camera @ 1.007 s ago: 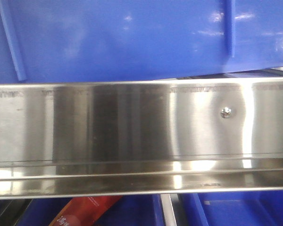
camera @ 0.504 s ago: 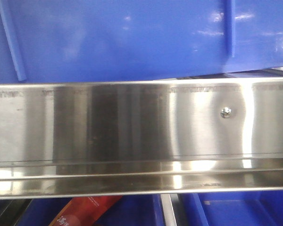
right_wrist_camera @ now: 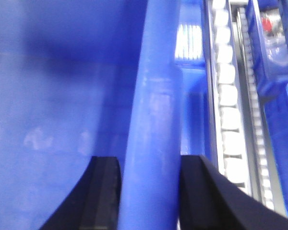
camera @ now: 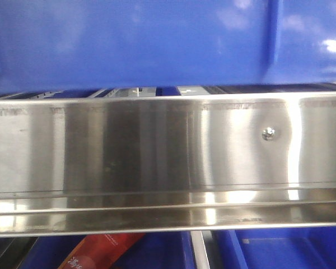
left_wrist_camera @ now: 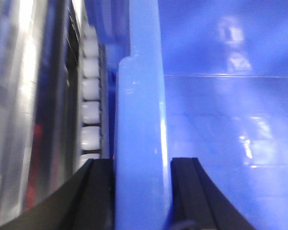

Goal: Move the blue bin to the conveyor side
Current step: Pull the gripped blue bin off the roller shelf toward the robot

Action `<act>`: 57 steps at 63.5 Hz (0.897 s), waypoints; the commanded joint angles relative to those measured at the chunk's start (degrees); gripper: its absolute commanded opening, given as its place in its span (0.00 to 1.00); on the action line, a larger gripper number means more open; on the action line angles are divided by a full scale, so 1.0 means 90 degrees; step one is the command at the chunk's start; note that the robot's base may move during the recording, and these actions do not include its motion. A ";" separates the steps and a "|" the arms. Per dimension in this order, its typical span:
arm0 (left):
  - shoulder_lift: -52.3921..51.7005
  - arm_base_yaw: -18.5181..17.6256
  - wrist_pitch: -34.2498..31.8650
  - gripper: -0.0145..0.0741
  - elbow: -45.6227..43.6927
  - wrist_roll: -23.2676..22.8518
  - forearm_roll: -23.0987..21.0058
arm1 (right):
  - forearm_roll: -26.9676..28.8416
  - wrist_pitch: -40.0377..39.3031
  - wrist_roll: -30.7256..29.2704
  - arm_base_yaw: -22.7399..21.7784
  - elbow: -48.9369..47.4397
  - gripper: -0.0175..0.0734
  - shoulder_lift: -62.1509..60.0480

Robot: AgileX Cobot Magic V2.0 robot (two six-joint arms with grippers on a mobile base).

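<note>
The blue bin (camera: 157,45) fills the top of the front view with its glossy side wall, one vertical rib to the right, and a level lower edge. In the left wrist view, my left gripper (left_wrist_camera: 143,160) is shut on the bin's thick rim (left_wrist_camera: 139,105), one black finger (left_wrist_camera: 98,191) outside the wall and one inside. My right gripper (right_wrist_camera: 149,158) is shut the same way on the opposite rim (right_wrist_camera: 151,96), with the bin's empty inside (right_wrist_camera: 48,96) to its left. The conveyor side is out of view.
A brushed-steel rail (camera: 157,151) with a screw (camera: 268,133) spans the front view. A dark slatted band (camera: 157,91) shows above it. Smaller blue bins (camera: 280,249) and a red packet (camera: 101,249) lie below. White rollers (left_wrist_camera: 90,110) (right_wrist_camera: 228,96) run beside both rims.
The bin's lower edge was tilted and met the rail on the left. It has risen and is level, opening a dark gap above the rail. The slanted left rib has slid to the left edge of the view.
</note>
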 commanded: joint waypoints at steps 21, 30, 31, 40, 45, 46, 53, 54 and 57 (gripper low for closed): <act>-0.1090 -0.0038 -0.0109 0.14 -0.0173 -0.0043 -0.0101 | 0.0097 -0.0516 -0.0025 -0.0008 -0.0081 0.10 -0.0860; -0.1341 -0.0038 0.0240 0.14 -0.0173 -0.0043 -0.0101 | 0.0097 -0.0501 -0.0025 -0.0008 -0.0081 0.10 -0.1146; -0.1362 -0.0038 0.0271 0.14 -0.0173 -0.0043 -0.0101 | 0.0097 -0.0501 -0.0025 -0.0008 -0.0081 0.10 -0.1177; -0.1560 -0.0038 0.0336 0.14 -0.0173 -0.0043 -0.0101 | 0.0097 -0.0362 -0.0025 -0.0008 -0.0081 0.10 -0.1362; -0.1665 -0.0038 0.0352 0.14 -0.0173 -0.0043 -0.0101 | 0.0097 -0.0322 -0.0025 -0.0008 -0.0054 0.10 -0.1473; -0.1685 -0.0038 0.0352 0.14 -0.0173 -0.0043 -0.0101 | 0.0097 -0.0323 -0.0025 -0.0008 -0.0037 0.10 -0.1505; -0.1826 -0.0038 0.0363 0.14 -0.0173 -0.0043 -0.0101 | 0.0097 -0.0323 -0.0025 -0.0008 0.0094 0.10 -0.1712; -0.1842 -0.0038 0.0376 0.14 -0.0173 -0.0043 -0.0101 | 0.0097 -0.0323 -0.0025 -0.0008 0.0122 0.10 -0.1736; -0.1886 -0.0038 0.0380 0.14 -0.0173 -0.0043 -0.0101 | 0.0097 -0.0323 -0.0025 -0.0008 0.0189 0.10 -0.1825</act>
